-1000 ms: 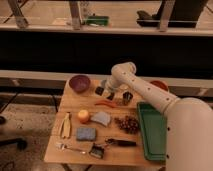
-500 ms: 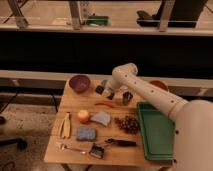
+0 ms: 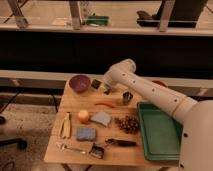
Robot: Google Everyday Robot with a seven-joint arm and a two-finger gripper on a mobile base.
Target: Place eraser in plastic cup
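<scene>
My gripper [image 3: 106,90] hangs from the white arm [image 3: 145,90] and points down at the back of the wooden table [image 3: 75,156], just right of the purple bowl [image 3: 79,83]. The small dark block [image 3: 96,83] beside the bowl is one of the gripper's fingertips. The whitish plastic cup does not show clearly; it may be hidden under the wrist. A dark shiny metal cup [image 3: 127,98] stands to the right of the gripper.
A green tray [image 3: 160,131] fills the table's right side. In front lie a red chili [image 3: 105,104], an orange [image 3: 83,116], a grey sponge [image 3: 101,119], grapes [image 3: 129,123], a banana [image 3: 65,125], a blue sponge [image 3: 86,133], a fork [image 3: 70,147] and a knife [image 3: 120,142].
The arm and gripper have risen a little; the gripper stays over the same spot beside the purple bowl. The objects on the table have not moved.
</scene>
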